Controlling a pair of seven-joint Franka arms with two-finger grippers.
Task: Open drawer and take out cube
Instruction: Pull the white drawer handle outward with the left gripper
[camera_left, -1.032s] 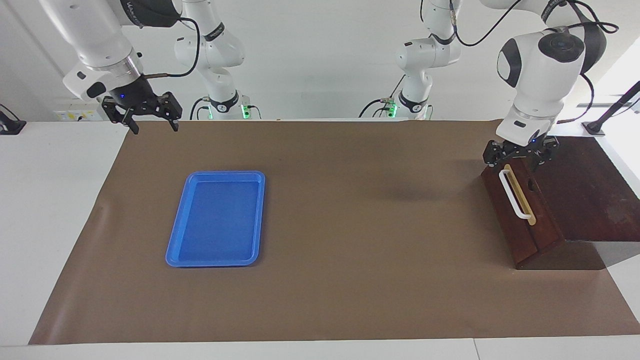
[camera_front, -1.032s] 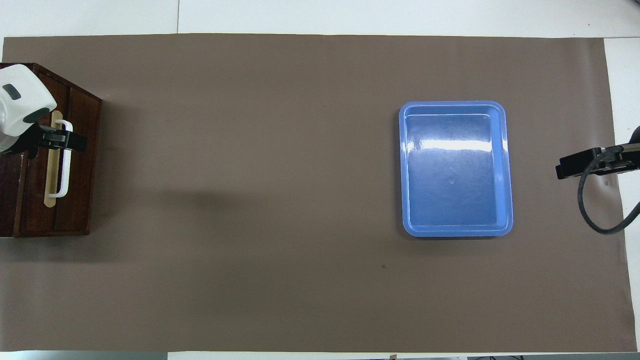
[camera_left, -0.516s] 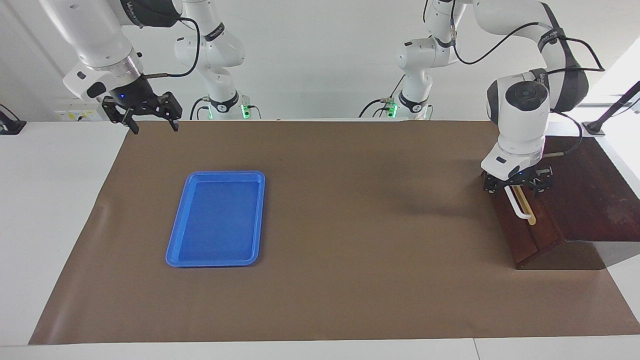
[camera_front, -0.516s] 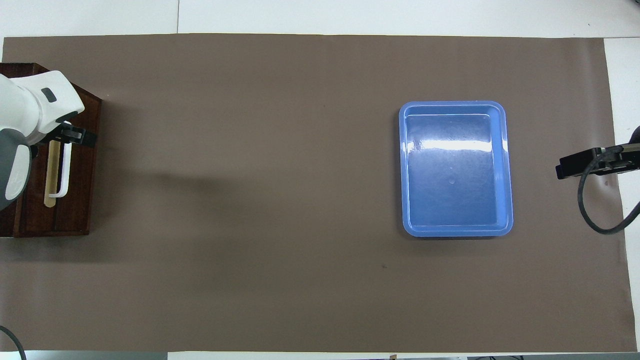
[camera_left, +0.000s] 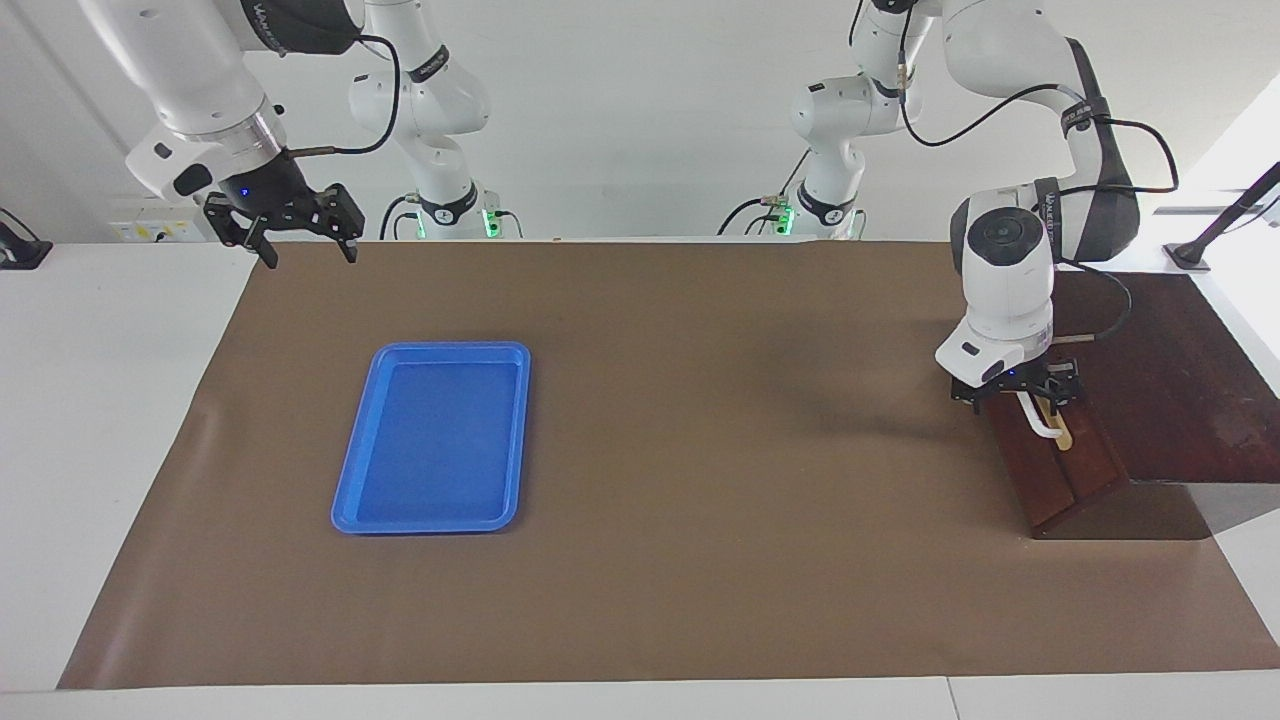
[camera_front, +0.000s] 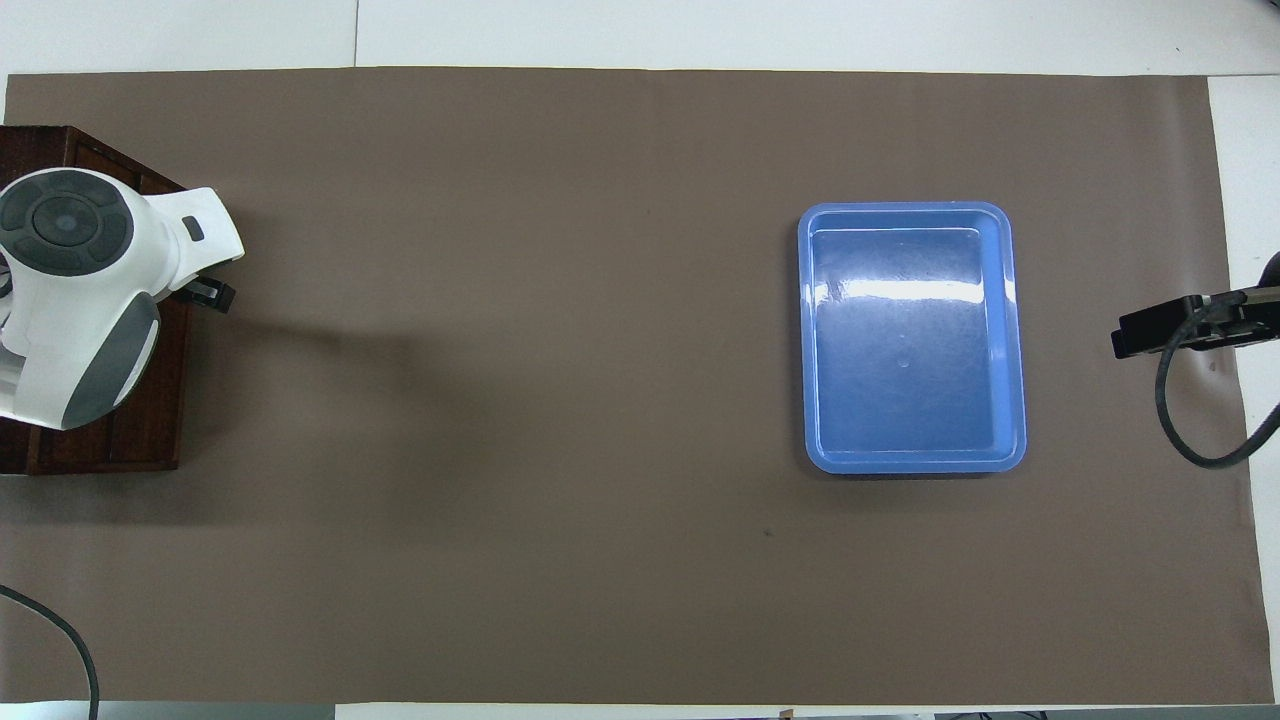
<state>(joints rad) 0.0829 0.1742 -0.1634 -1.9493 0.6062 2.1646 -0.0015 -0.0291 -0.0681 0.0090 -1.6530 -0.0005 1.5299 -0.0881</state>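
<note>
So you're at the very first step: the drawer (camera_left: 1050, 465) sits shut in its dark box at the left arm's end of the table, on the brown mat's (camera_left: 700, 450) edge. Your left gripper (camera_left: 1015, 393) is down over the white handle (camera_left: 1040, 420), jaws spread wide, nothing clamped yet as far as I can see. The cube isn't visible anywhere, so I'd guess it's inside. Next you'd want to close on that bar and pull straight out toward the mat's middle. Your right gripper (camera_left: 300, 235) waits, open and empty, over the mat's edge near the blue tray (camera_left: 432, 438).
</note>
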